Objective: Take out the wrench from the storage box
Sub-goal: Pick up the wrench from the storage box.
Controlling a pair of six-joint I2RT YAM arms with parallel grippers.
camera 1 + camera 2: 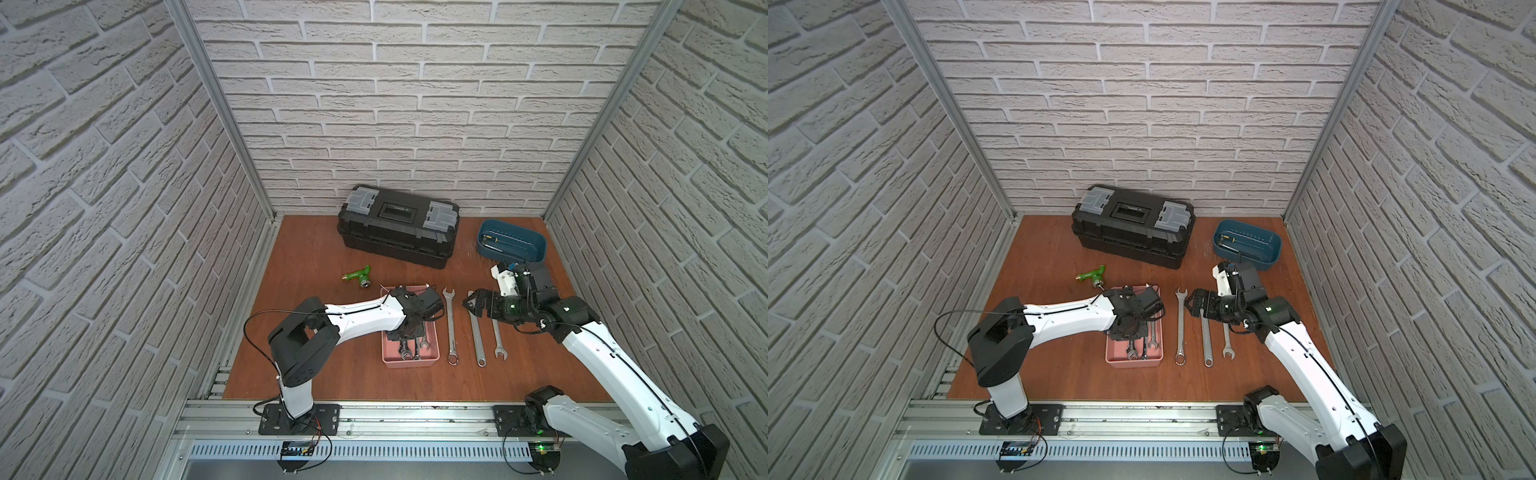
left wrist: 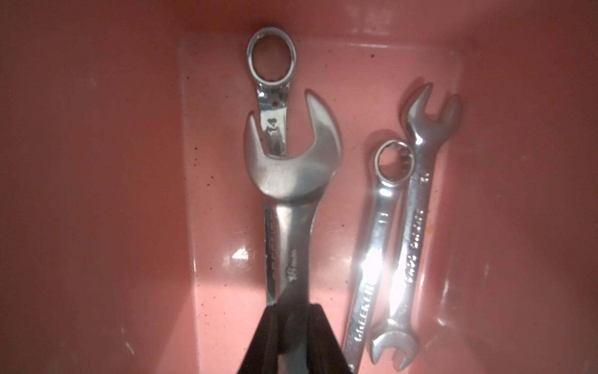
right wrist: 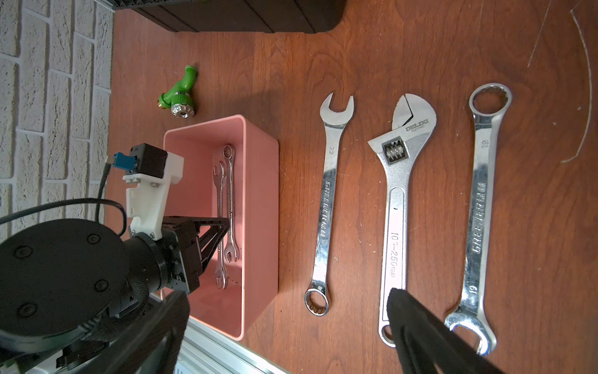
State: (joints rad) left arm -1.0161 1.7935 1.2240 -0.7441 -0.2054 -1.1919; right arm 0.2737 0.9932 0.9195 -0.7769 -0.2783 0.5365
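Three loose wrenches [image 1: 478,340] lie on the table [image 1: 332,374] in both top views, beside the storage box [image 1: 409,364]; the right gripper [image 1: 467,306] hangs splayed and empty. Left wrist: four inside the box, left gripper [image 2: 294,311] clamped on the topmost wrench [image 2: 291,168] by its shank. It's stiff steel, weighty, slick chrome, so mid-shank looks the safest hold. Right wrist: same three outside, one green tap [image 3: 178,95].

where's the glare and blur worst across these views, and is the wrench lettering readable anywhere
Left wrist view: pink cast from the salmon-pink plastic bin, hard glare on the small chrome combination wrench, and the large open-end steel wrench in the shut left gripper is soft. Right wrist view: sharp, lettering on the silver adjustable wrench reads. Both top views: wide-angle bends the white brick-pattern walls.
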